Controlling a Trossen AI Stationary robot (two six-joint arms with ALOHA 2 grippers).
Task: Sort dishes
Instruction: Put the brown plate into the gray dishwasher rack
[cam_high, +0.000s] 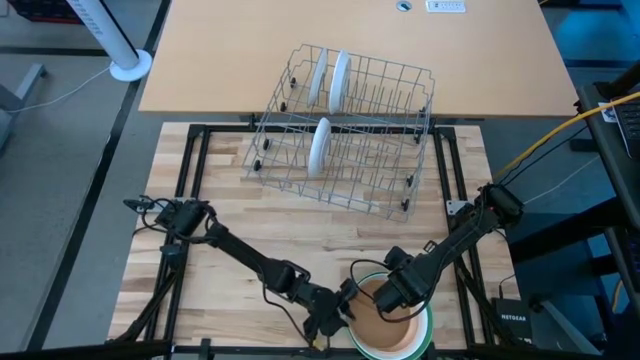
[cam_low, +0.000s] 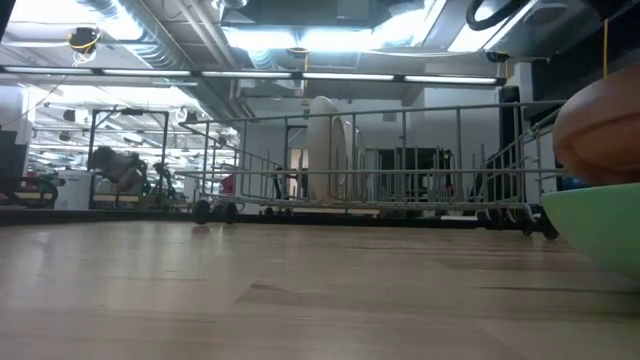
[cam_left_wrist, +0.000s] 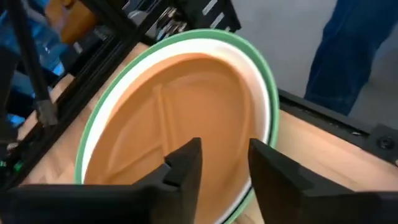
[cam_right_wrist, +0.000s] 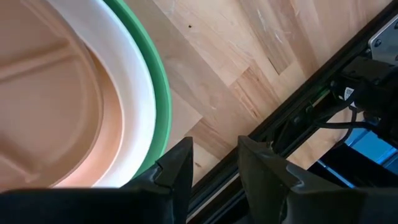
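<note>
The desk (cam_high: 300, 235), a light wooden surface, carried a grey wire rack (cam_high: 345, 130) at its far side. Three white plates (cam_high: 320, 145) stood on edge between the rack's wires, a placement that kept each one upright and apart from its neighbour. The low view showed these plates edge-on behind the rack bars, which the overhead view did not.

At the near edge of the desk sat a stack of three dishes: a large green plate (cam_high: 422, 338) at the bottom, a white plate (cam_left_wrist: 261, 106) nested in it, and a brown plate (cam_left_wrist: 180, 124) on top. Both wrist views showed the raised dividing ribs on the brown plate.

The left gripper (cam_left_wrist: 221, 165) hovered over the brown plate with its fingers apart and nothing between them, probably lined up to take that top dish first. The right gripper (cam_right_wrist: 214, 165) hung beside the stack's rim, over bare wood, its fingers likewise apart and empty. The right wrist view alone showed the clear gap between that gripper and the green rim.
</note>
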